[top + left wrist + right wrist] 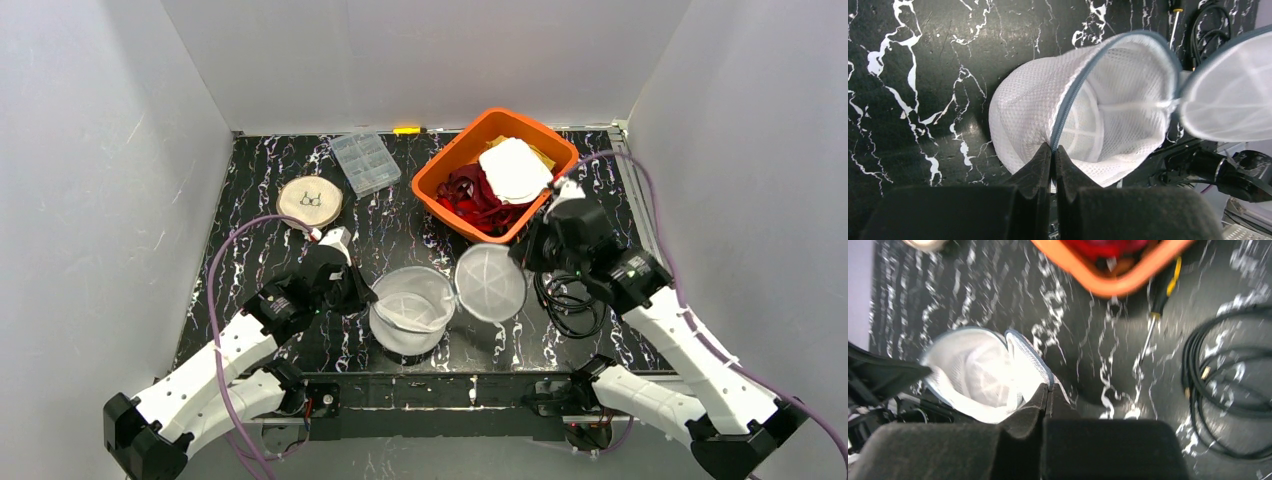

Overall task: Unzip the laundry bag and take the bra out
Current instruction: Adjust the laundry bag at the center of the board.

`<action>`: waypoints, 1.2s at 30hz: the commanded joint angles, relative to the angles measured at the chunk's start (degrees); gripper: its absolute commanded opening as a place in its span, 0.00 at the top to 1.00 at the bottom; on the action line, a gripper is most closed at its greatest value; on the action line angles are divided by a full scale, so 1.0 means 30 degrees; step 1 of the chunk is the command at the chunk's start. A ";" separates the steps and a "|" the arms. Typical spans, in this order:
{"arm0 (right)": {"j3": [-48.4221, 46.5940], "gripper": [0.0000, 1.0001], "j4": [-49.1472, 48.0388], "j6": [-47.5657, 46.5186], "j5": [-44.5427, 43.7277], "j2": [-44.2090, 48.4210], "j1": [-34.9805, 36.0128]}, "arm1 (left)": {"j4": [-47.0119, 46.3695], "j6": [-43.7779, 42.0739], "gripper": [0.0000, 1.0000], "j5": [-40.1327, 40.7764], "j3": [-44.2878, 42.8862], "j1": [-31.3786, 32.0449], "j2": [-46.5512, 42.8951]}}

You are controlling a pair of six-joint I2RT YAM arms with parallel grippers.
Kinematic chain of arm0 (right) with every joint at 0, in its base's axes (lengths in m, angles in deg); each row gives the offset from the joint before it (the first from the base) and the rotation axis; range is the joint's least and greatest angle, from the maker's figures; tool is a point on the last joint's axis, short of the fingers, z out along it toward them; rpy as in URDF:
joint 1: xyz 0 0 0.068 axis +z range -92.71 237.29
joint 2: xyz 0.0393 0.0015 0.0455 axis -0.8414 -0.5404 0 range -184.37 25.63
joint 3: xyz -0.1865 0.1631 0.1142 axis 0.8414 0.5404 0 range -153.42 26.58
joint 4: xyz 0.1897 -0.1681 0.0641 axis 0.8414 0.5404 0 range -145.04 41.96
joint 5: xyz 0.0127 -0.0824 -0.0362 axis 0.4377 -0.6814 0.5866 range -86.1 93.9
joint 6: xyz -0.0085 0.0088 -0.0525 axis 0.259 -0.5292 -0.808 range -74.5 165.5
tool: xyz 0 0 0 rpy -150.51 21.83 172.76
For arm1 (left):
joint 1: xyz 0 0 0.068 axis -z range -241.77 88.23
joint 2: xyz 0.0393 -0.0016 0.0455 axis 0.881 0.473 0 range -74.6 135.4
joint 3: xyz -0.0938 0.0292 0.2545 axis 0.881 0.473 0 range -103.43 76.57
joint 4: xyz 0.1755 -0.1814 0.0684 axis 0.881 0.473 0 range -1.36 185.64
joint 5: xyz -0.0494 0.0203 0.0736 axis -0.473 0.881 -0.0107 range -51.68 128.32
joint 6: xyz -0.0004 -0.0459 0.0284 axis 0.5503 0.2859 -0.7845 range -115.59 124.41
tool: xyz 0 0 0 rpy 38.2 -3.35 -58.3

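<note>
Ahead of the right fingers (1029, 407) we see an orange basket (1113, 287); a black-and-yellow screwdriver (1154, 320) and a coiled black cable (1194, 375) lie ahead to their right.

We find the laundry bag (410, 312) open to reach from above, the orange basin (432, 186) close behind and a coiled cable (570, 305) crowding its right.

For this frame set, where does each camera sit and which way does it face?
Top external: above and behind, looking down on the table, left arm, right arm.
Left wrist: looks down the left fingers pinching the laundry bag rim.
Right wrist: looks past the shut right fingers at bag, orange basket.
Shared: all three show the bag.
</note>
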 commanded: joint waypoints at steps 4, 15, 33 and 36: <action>-0.3016 0.99 0.1445 -0.2690 -0.1586 -0.1906 0.0064 | -0.1999 0.1118 1.00 -0.0554 0.0537 0.0022 0.0467; 0.1528 0.99 -0.1838 -0.0825 0.0133 -0.1381 0.0086 | 0.0365 0.0690 1.00 0.1876 0.0401 0.0022 -0.0607; -0.7947 0.99 0.0846 -0.3153 -0.0349 -0.3319 0.0099 | 0.0011 -0.0143 1.00 -0.0265 -0.2229 0.0022 0.2977; -0.9310 0.99 0.1370 -0.3532 -0.0404 -0.3602 0.0097 | -0.0110 -0.0467 1.00 0.0281 -0.2932 0.0022 0.2326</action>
